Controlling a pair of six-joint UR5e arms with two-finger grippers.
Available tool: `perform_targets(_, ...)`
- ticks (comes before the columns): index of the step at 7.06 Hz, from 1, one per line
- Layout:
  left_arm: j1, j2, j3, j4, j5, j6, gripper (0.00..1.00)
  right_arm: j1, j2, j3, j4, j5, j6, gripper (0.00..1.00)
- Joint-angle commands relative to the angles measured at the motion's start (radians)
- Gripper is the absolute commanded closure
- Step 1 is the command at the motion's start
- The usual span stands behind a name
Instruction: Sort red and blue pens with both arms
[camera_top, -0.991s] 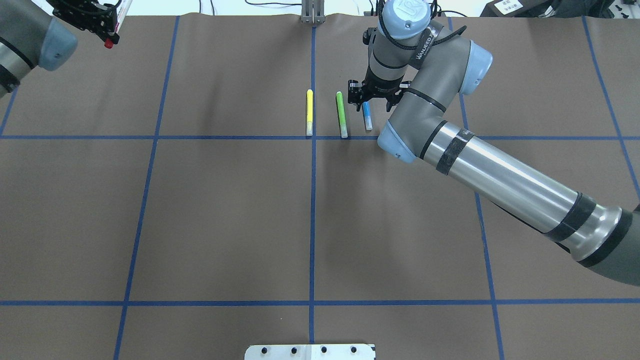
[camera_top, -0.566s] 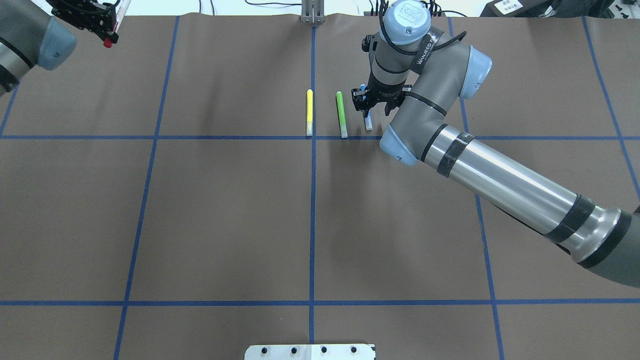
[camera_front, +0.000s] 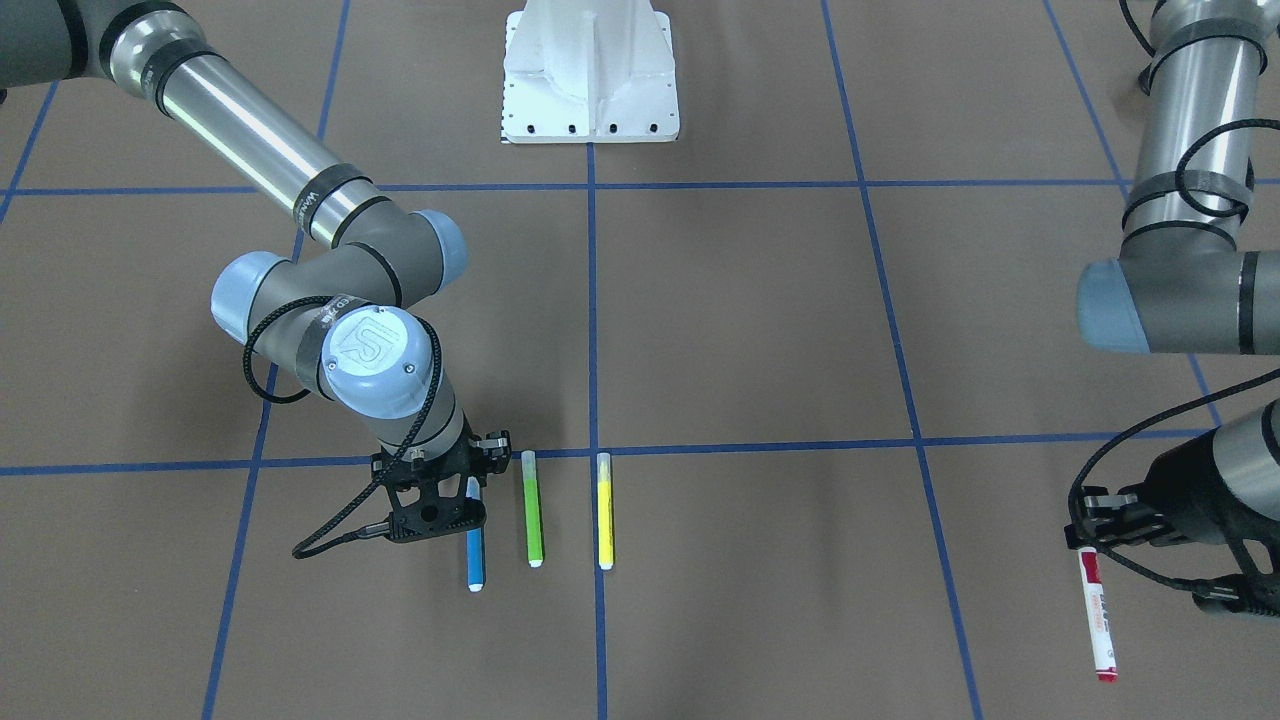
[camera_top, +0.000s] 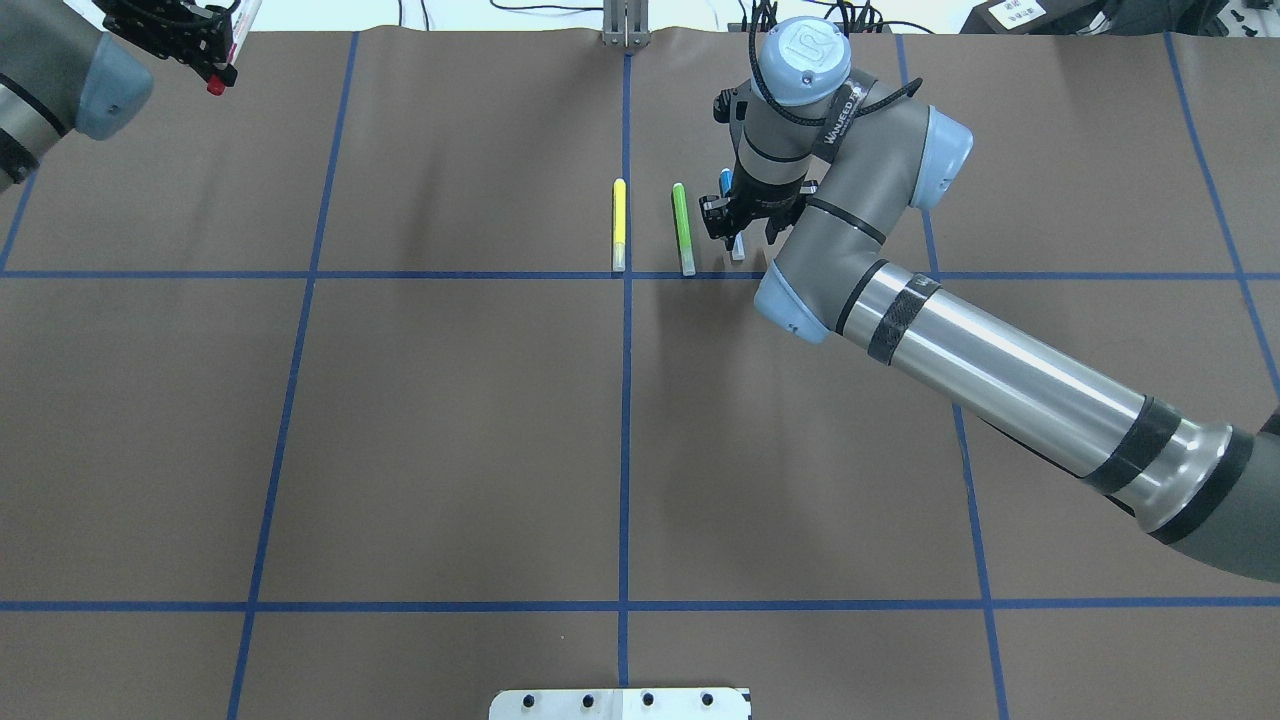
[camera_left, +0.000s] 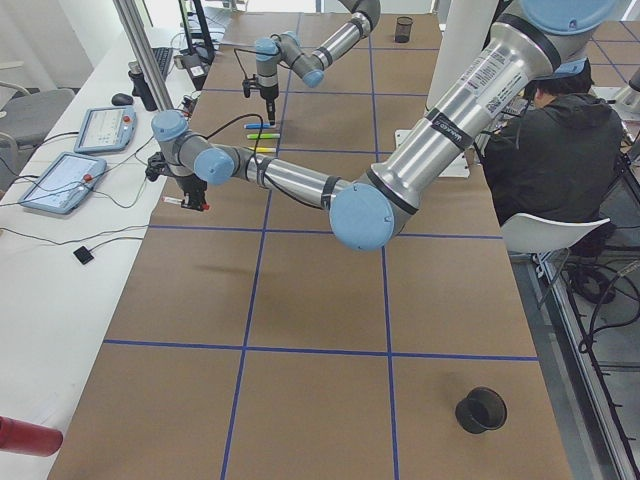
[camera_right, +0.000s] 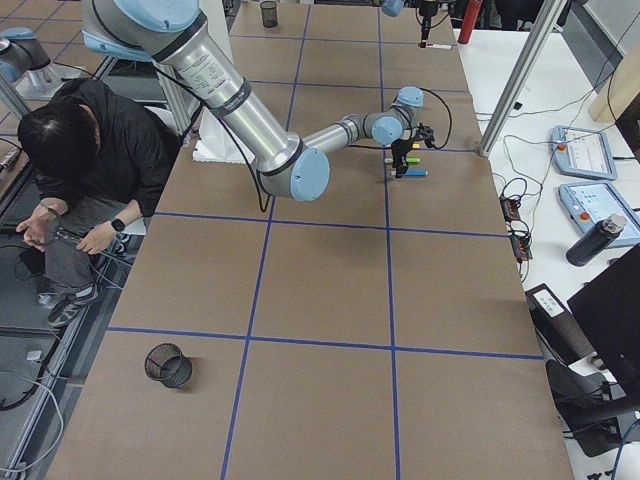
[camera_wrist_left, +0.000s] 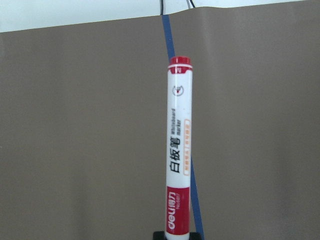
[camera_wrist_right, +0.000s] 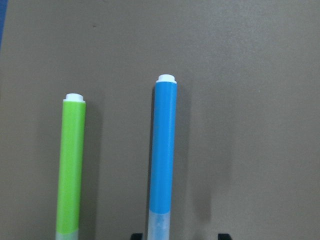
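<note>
The right pincer (camera_top: 740, 230) stands open astride the blue pen (camera_wrist_right: 164, 150), which lies on the worktop (camera_top: 450, 400) just beside the green pen (camera_wrist_right: 71, 165). Well apart from that pen, the left pincer (camera_front: 1088, 545) grips the red marker (camera_front: 1100, 620).

3 pens (camera_top: 683, 228) lie parallel on the table (camera_top: 450, 430).

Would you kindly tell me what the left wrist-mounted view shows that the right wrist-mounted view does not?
Only the left wrist view shows the red-and-white whiteboard marker, upright in frame, crossing a blue tape line. Only the right wrist view shows the blue pen and the green pen, lying parallel and apart. Both share the brown table cover.
</note>
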Motion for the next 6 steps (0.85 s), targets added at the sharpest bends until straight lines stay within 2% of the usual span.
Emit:
perform_targets(1,0.000,0.001,-0.002,0.000,0.000,0.000,1.00,-0.007,0.002,-0.005,0.000,-0.002,-0.008,0.50)
perform_targets(6,-0.006,0.001,-0.006,0.000,-0.002,0.002,1.00,-0.007,0.042,-0.065,0.000,-0.005,-0.026,0.52)
